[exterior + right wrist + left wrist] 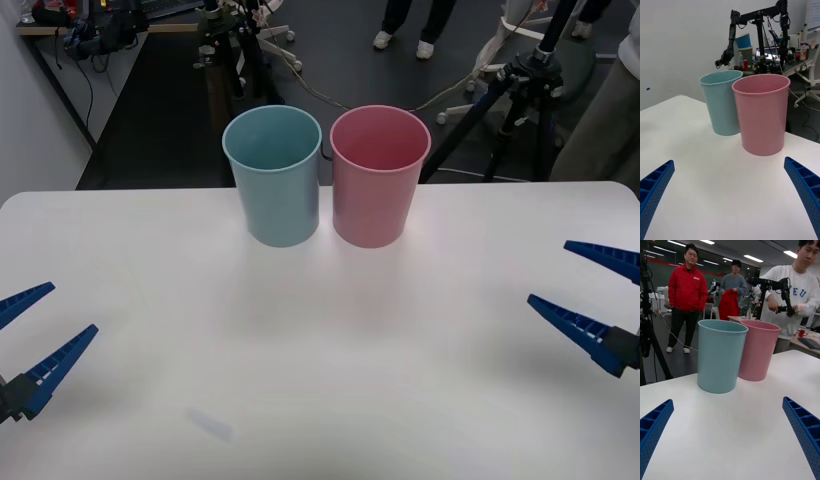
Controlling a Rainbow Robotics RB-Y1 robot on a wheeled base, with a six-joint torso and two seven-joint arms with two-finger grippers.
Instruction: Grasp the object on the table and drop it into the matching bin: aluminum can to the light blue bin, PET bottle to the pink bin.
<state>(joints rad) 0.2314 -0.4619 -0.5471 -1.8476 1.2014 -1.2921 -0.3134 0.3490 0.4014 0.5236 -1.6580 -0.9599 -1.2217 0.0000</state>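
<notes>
**Two bins at the far edge, both grippers spread wide and empty**

The light blue bin (272,175) and the pink bin (379,176) are stood upright side by side near the far edge of the white tabletop (320,340), the blue one on the robot's left, their rims just beside each other. The left gripper (28,335) is held high over the tabletop's left side, its blue ribbed fingers spread wide with nothing between them. The right gripper (592,295) is held likewise at the right side, fingers wide apart and empty. Both are well apart from the bins. The can's place cannot be told.
</notes>
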